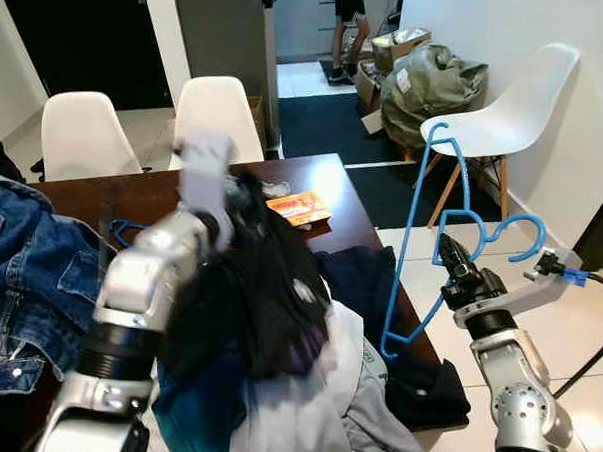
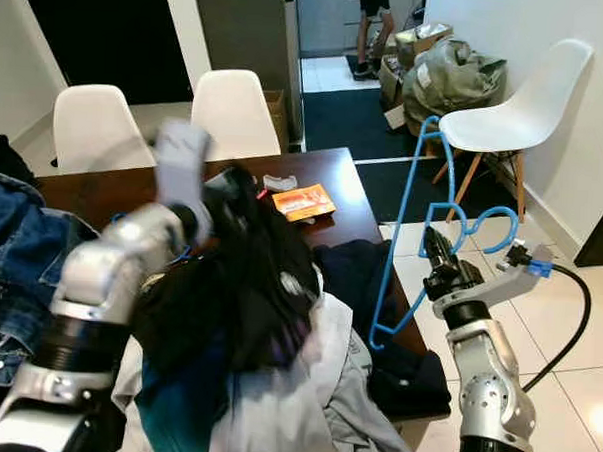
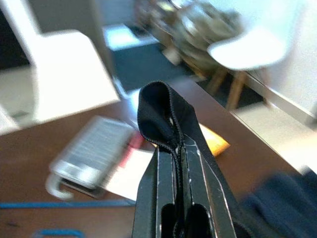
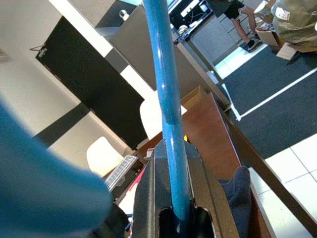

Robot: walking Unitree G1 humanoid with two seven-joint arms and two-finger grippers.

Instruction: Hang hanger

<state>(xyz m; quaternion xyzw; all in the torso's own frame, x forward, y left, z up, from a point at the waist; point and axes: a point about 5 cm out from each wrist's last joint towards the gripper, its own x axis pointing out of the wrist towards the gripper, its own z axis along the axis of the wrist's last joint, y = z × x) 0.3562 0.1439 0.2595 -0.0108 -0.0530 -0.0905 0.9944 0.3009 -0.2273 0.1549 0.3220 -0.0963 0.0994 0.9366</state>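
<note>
Right end effector (image 1: 448,254) clamps blue hanger (image 1: 422,221) beyond table edge (image 1: 403,309).

The lower centre is blocked by heaped clothes (image 1: 304,386); open floor (image 1: 450,253) is left at right.

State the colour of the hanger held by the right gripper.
The hanger is bright blue, clamped in the right gripper; the left eye view shows it best.
</note>
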